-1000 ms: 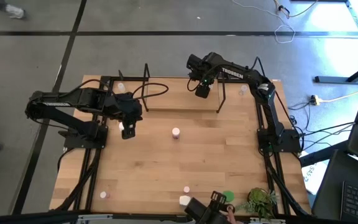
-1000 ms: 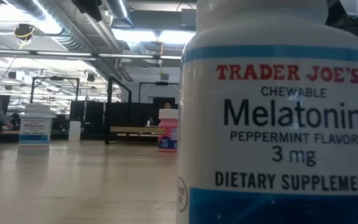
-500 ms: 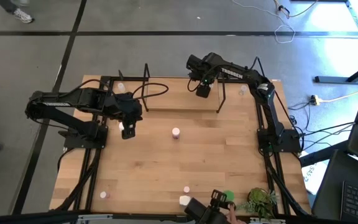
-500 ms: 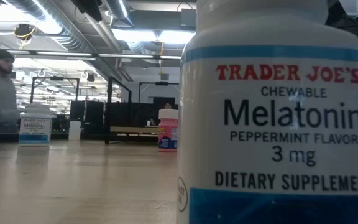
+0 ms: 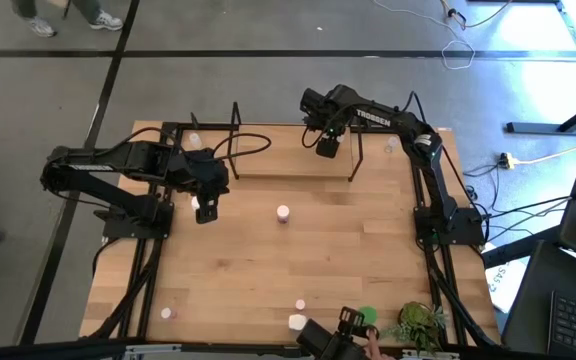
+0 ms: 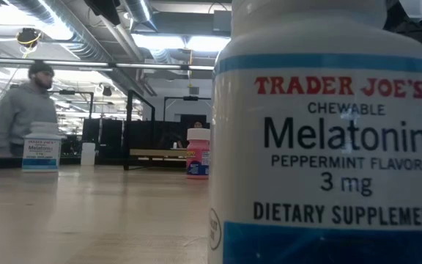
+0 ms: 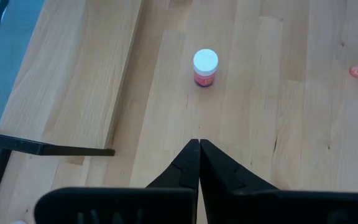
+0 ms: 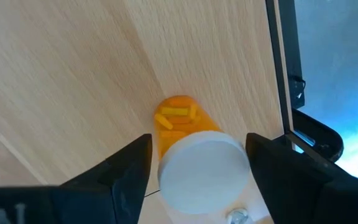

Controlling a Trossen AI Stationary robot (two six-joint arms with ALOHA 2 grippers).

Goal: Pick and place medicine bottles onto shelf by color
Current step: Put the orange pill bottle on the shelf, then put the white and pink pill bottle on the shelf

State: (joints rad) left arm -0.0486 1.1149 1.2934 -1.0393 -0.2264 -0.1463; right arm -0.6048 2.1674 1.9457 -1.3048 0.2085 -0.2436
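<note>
Left gripper (image 5: 206, 210) sits over the left part of the wooden table (image 5: 268, 270), just off the left end of the shelf (image 5: 293, 160) — fingers (image 7: 185, 168) pressed together, nothing between them. Ahead of it in the left wrist view stands a white-capped pink bottle (image 7: 205, 67), upright on bare tabletop, well apart from the fingertips; the high view puts that bottle near table centre (image 5: 283, 213).

Front edge, left to right: a small pink bottle (image 5: 166, 313), another white-capped one (image 5: 300, 305), a white melatonin bottle (image 5: 296, 322) right at the low camera, filling most of the low view (image 6: 328, 139), then a green bottle (image 5: 367, 315) beside a leafy plant (image 5: 423, 322).

Right gripper (image 5: 325, 146) is over the shelf's top board near its right end. Jaws spread wide, straddling an orange translucent pill bottle (image 8: 188, 152) with a white cap — the bottle stands on the light wood board next to a black wire upright (image 8: 279, 68); finger contact can't be told.

A person (image 6: 24, 110) stands in the room beyond the table.
</note>
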